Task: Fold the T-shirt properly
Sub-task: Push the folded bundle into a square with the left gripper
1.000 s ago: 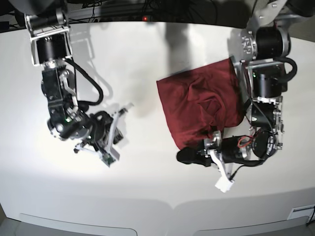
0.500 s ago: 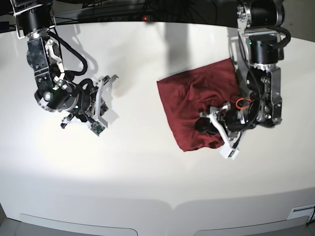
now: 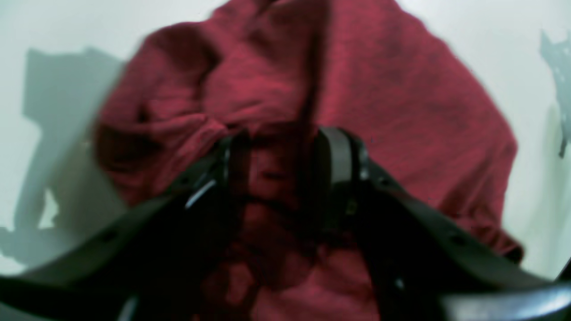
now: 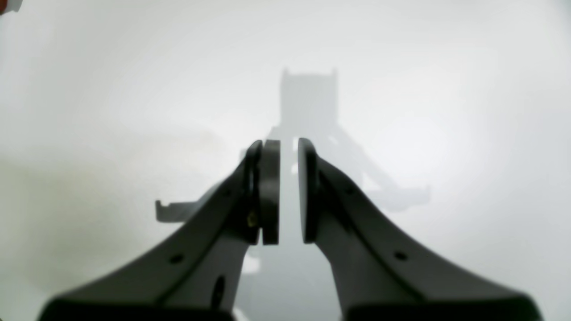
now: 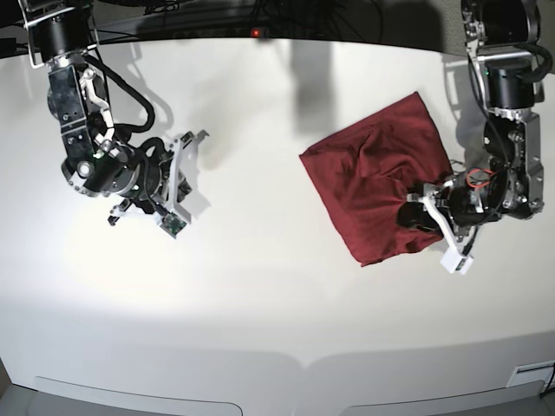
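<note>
The maroon T-shirt [image 5: 377, 182] lies folded in a wrinkled bundle on the white table [image 5: 277, 303], right of the middle. My left gripper [image 5: 414, 214] is at the bundle's near right corner and is part open, pressing on its fabric. In the left wrist view the black fingers [image 3: 339, 165] stand apart over the red cloth [image 3: 401, 102]. My right gripper [image 5: 178, 178] is far off at the left, over bare table. In the right wrist view its pads [image 4: 270, 191] are a thin slit apart and hold nothing.
Dark cables and a red light [image 5: 255, 33] run along the table's far edge. The right arm's links [image 5: 74, 95] stand at the far left and the left arm's links [image 5: 507, 95] at the far right.
My left gripper has pulled the shirt bundle to the right and a little away from the front. My right arm moved toward the table's far edge a second ago and has since stayed still.
</note>
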{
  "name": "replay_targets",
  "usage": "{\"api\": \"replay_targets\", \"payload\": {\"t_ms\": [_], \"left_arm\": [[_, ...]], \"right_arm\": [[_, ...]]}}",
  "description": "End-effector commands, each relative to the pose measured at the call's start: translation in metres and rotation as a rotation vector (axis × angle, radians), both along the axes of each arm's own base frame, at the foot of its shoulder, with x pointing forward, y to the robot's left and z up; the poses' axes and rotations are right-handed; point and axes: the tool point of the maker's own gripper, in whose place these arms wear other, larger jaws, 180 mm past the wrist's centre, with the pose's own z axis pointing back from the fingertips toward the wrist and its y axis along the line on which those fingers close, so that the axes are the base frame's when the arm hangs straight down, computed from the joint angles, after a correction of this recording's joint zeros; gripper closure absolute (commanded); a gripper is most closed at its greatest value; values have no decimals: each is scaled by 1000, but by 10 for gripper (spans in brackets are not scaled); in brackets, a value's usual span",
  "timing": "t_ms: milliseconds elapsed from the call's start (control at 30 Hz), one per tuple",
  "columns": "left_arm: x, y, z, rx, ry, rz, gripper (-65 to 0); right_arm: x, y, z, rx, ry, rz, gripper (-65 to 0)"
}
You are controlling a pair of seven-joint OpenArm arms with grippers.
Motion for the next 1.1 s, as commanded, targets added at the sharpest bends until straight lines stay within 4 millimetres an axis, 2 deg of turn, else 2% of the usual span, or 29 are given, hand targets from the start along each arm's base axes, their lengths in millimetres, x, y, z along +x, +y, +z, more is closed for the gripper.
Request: {"api": "replay_targets", "payload": {"t_ms": [0, 233, 333, 433, 567, 667, 733, 833, 1067], "left_arm": [[16, 9, 21, 4, -69, 7, -229], [21, 58, 26, 143, -117, 43, -229], [23, 69, 26, 163, -108, 85, -229], [29, 54, 42, 62, -146, 87, -229], [31, 10, 99, -70, -275, -30, -205], [21, -20, 135, -63, -384, -110, -192], [9, -37, 148, -58, -438, -142, -192], [-1, -49, 142, -10, -455, -140, -193], [-20, -50, 84, 128, -331, -43, -184]], "right_arm": [[11, 0, 14, 16, -50, -2, -65], [11, 0, 14, 19, -50, -3, -65], [10, 4, 15, 44, -44, -2, -65], [10, 6, 16, 59, -41, -1, -65], [9, 6, 16, 58, -40, -1, -65], [9, 6, 15, 58, -40, 0, -65], [8, 6, 14, 56, -36, 0, -65], [4, 5, 11, 52, -24, -1, -65], [-16, 8, 7, 16, -23, 28, -65]]}}
